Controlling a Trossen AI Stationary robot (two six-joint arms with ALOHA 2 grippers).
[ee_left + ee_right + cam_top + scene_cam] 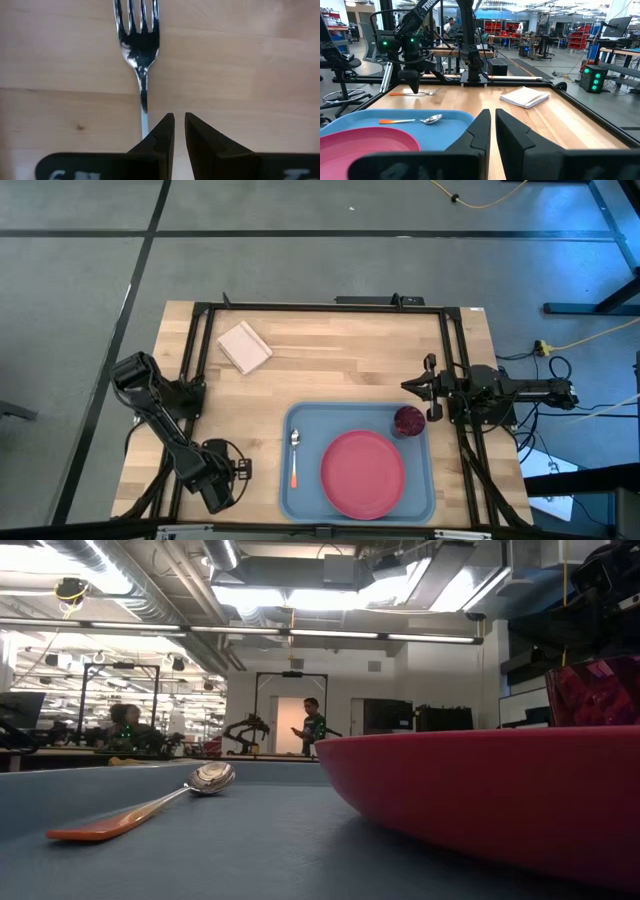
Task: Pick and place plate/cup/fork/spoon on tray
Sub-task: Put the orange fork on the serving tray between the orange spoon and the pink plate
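Plate [363, 473], cup [408, 420] and spoon [295, 457] sit in the tray [300, 505]. Fork [140, 47] next, lower left on the table: left gripper [178, 125] nearly clenched, empty, above its handle; must spread, then drop. Right gripper [492, 122] waits clenched, empty.

The surface [340, 360] is pale, matt wood planking with visible grain. The fork [138, 45] has glossy mirror-like metal tines, as does the spoon [205, 780] bowl. The tray [305, 425] and plate [362, 473] look like smooth, matt plastic.
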